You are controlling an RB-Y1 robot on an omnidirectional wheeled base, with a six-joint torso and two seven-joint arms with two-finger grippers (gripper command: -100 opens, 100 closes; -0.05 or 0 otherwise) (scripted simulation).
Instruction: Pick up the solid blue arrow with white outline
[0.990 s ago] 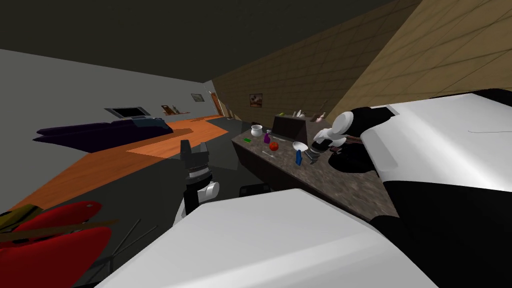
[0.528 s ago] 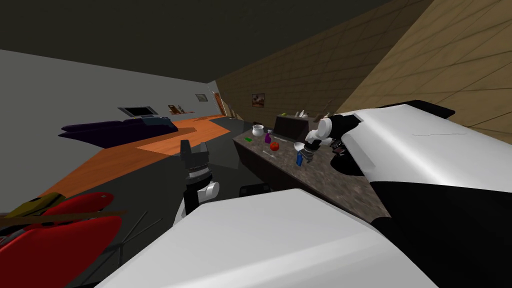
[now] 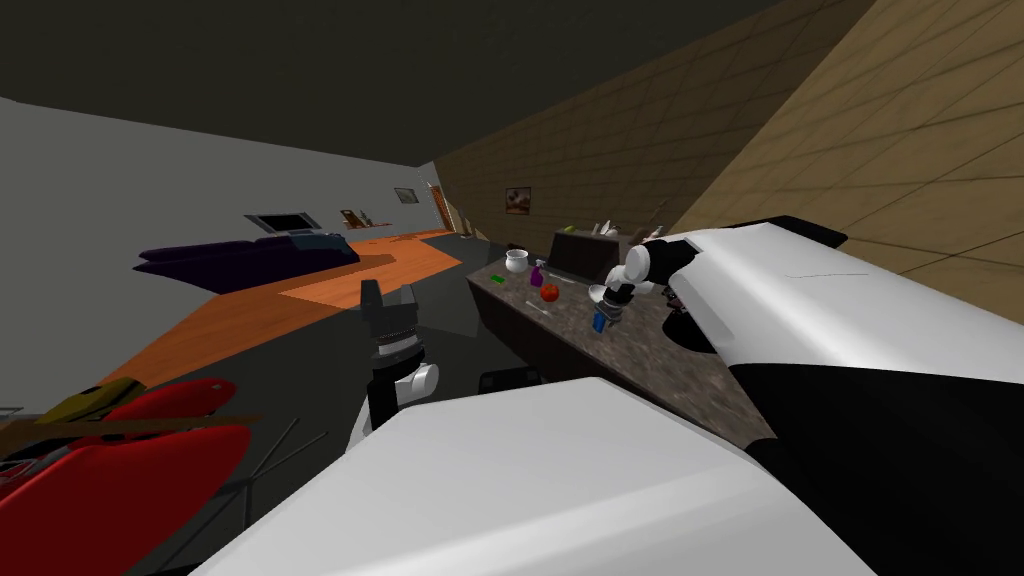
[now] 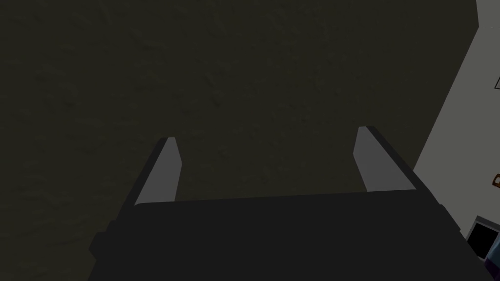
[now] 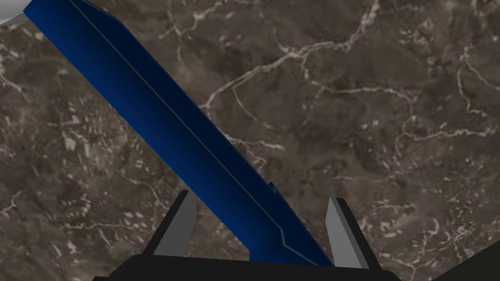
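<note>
A dark blue, flat, long object (image 5: 161,117), the arrow, lies slanted on the brown marbled counter (image 5: 366,122). My right gripper (image 5: 261,197) is open right over it, one end of the arrow passing between the fingers and close to one of them. In the head view the blue arrow (image 3: 598,321) sits mid-counter under the right gripper (image 3: 608,310). My left gripper (image 3: 388,292) is held up beside the counter's end, open with nothing between its fingers (image 4: 163,170).
On the counter (image 3: 650,365) beyond the arrow are a white bowl (image 3: 598,292), a red round thing (image 3: 549,293), a purple bottle (image 3: 537,275), a white pot (image 3: 515,262) and a dark box (image 3: 578,255). A red chair (image 3: 120,470) stands at my left.
My right arm has reached farther along the counter, bringing its gripper over the blue arrow. The head view has turned slightly. The left arm has not moved.
</note>
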